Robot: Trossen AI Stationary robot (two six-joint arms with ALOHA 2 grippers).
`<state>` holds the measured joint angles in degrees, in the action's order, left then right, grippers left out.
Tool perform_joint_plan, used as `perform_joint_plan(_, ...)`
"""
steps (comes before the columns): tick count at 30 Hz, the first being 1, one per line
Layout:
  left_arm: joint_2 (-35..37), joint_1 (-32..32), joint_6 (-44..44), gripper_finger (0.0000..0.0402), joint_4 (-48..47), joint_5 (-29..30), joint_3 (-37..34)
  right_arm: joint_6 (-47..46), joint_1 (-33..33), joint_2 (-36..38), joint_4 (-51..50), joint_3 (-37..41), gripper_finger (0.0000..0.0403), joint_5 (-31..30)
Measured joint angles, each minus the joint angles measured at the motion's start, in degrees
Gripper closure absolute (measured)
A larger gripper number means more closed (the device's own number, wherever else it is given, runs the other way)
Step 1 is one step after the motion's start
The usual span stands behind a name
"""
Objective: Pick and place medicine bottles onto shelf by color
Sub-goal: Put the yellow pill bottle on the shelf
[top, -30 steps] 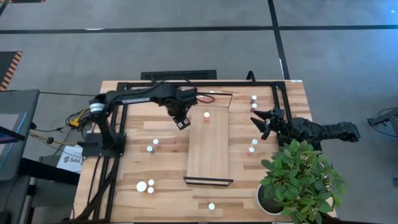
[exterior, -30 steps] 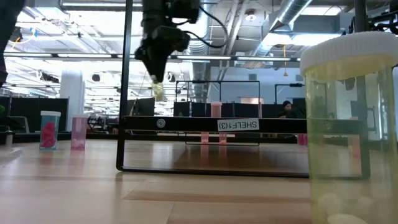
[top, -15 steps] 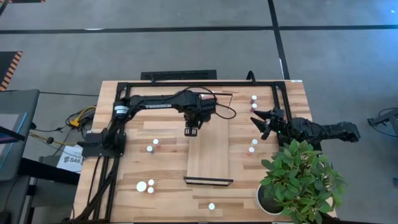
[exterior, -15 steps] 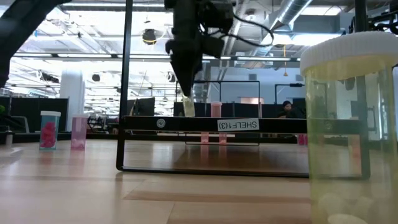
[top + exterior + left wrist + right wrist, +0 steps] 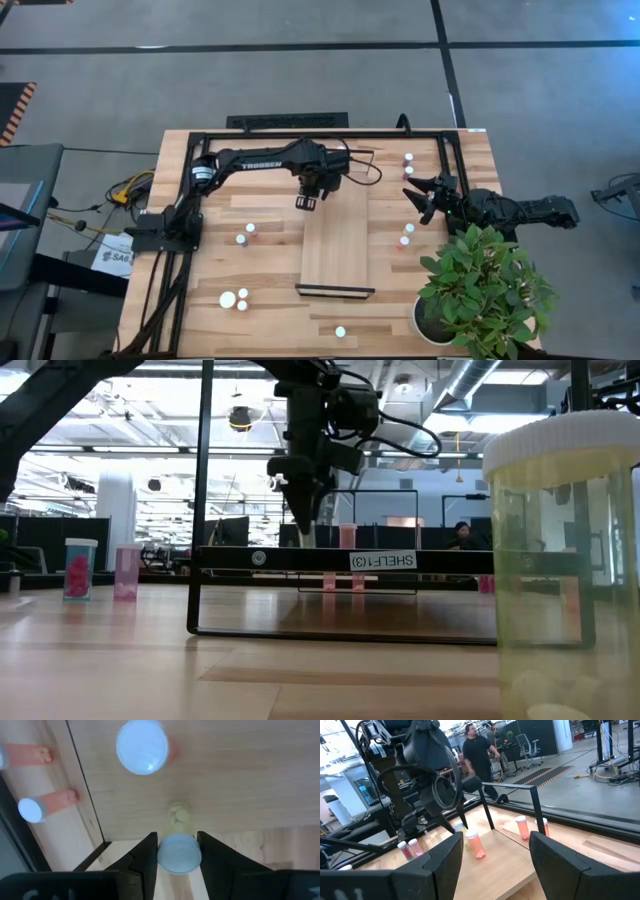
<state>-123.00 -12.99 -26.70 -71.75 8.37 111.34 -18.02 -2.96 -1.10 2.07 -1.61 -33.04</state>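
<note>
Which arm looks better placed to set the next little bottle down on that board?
The left. Its gripper is shut on a pale bottle right over the shelf, beside a pink bottle already standing there. The right gripper waits open off the shelf's right side, holding nothing.

one small white-capped bottle (image 5: 178,852) hangs pinched in the left hand (image 5: 307,203) above the far end of the long pale shelf (image 5: 335,250); a reddish bottle (image 5: 143,747) stands there.

My matt black fingers (image 5: 147,857) pinch a translucent plastic bottle (image 5: 178,851) with smooth white cap; the shelf (image 5: 335,235) is smooth pale wood, the table (image 5: 270,300) slatted wood.
</note>
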Motion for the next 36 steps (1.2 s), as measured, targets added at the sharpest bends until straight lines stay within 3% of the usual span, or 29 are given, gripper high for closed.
perform_joint_plan(16,0.0,-0.26,-6.74,0.0294,0.77,4.23,-0.01,0.01,0.0,-0.01,0.0,0.0,0.0152,0.0)
perform_joint_plan(36,0.02,-1.54,-9.68,0.0293,-0.81,1.5,-0.01,0.01,0.0,-0.02,0.0,0.02,0.0152,0.0)
